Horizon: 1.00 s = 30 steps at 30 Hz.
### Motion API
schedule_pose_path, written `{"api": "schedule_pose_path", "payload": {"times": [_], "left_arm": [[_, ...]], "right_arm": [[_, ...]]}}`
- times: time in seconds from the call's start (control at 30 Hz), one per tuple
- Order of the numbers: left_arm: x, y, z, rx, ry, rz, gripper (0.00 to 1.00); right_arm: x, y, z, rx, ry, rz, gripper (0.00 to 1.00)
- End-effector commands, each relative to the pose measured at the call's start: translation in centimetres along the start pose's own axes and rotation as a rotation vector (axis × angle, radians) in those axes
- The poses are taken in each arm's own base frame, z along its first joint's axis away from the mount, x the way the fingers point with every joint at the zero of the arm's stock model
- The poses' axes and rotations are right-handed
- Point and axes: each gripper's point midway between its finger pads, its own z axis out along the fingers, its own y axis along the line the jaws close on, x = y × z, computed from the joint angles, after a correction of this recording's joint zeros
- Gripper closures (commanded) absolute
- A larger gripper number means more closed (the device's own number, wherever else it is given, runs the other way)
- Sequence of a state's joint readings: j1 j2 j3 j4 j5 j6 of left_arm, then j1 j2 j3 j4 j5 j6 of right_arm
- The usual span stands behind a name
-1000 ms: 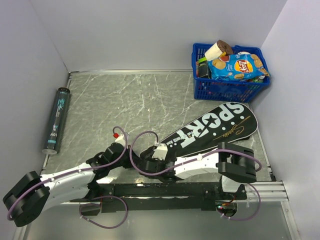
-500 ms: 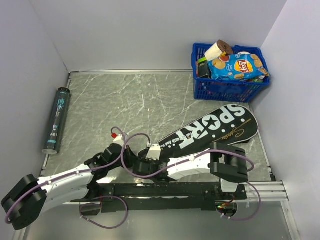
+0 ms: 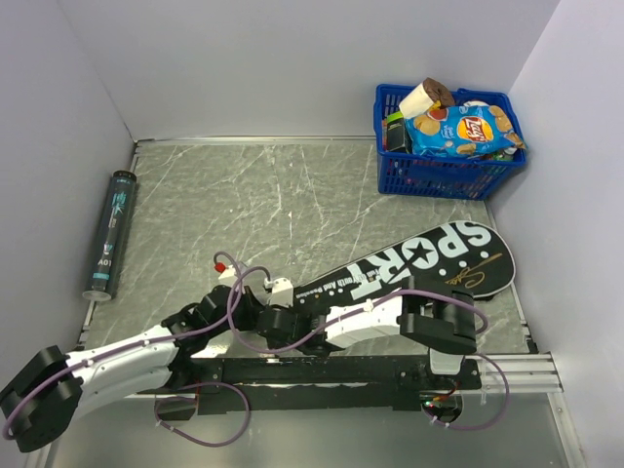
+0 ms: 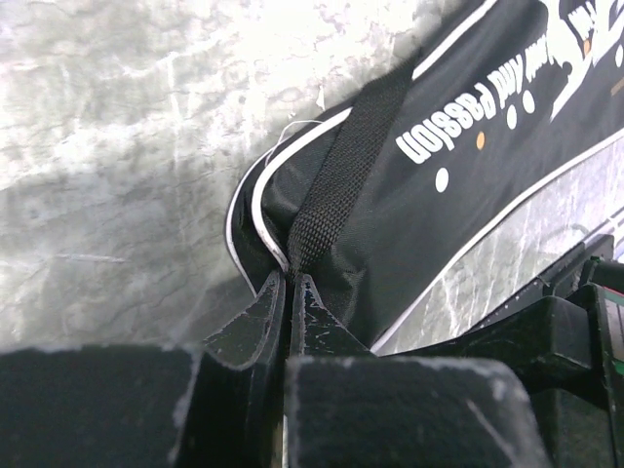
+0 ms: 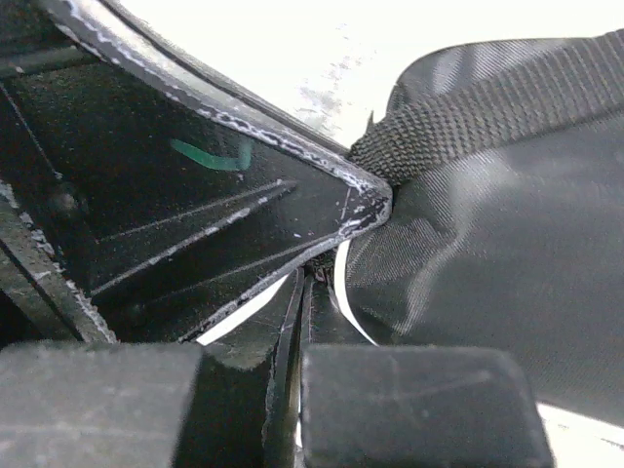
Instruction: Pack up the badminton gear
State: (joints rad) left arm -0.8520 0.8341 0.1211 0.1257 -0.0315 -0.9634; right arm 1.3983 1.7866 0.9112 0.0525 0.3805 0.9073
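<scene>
1. As we look down from above, the cover (image 3: 419, 261) lies flat on the grey, white-veined table (image 3: 263, 195). It is a black racket-shaped sleeve with white "SPORT" lettering, a star and dots. Its broad rounded head points far right and its narrow end sits near the centre, where both arms reach in. The tube (image 3: 109, 234), a long black cylinder with teal print, lies along the left edge, well apart from the cover. A blue plastic lattice basket (image 3: 439, 177) of snack packets stands in the far right corner.
2. From the left wrist, we see the left gripper (image 4: 291, 292) with its fingers pressed together on the coarse woven strap at the cover's narrow end. White piping curves round the smooth, faintly glossy fabric there.
3. From the right wrist, the right gripper (image 5: 304, 292) has its fingers together, tips at the piped edge beside the same webbing. We cannot tell whether any fabric is caught between them.
</scene>
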Motion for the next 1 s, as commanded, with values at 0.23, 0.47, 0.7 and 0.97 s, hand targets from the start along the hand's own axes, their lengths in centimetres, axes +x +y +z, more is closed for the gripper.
{"api": "schedule_pose_path", "payload": {"times": [0.23, 0.47, 0.7, 0.97], "left_arm": [[3.4, -2.3, -1.8, 0.091, 0.182, 0.019, 0.98], [1.7, -2.4, -1.9, 0.035, 0.129, 0.038, 0.93], [-2.8, -3.9, -2.9, -0.034, 0.0, 0.092, 0.64], [-7.0, -5.4, -3.8, -0.125, -0.107, 0.141, 0.31]], "right_arm": [[-6.0, 2.9, -2.7, -0.136, -0.18, 0.044, 0.62], [-6.7, -1.7, -6.4, 0.035, -0.151, -0.008, 0.25], [-11.0, -6.3, -12.4, 0.13, -0.231, -0.02, 0.0], [-15.5, -9.1, -16.0, 0.175, -0.219, -0.028, 0.0]]}}
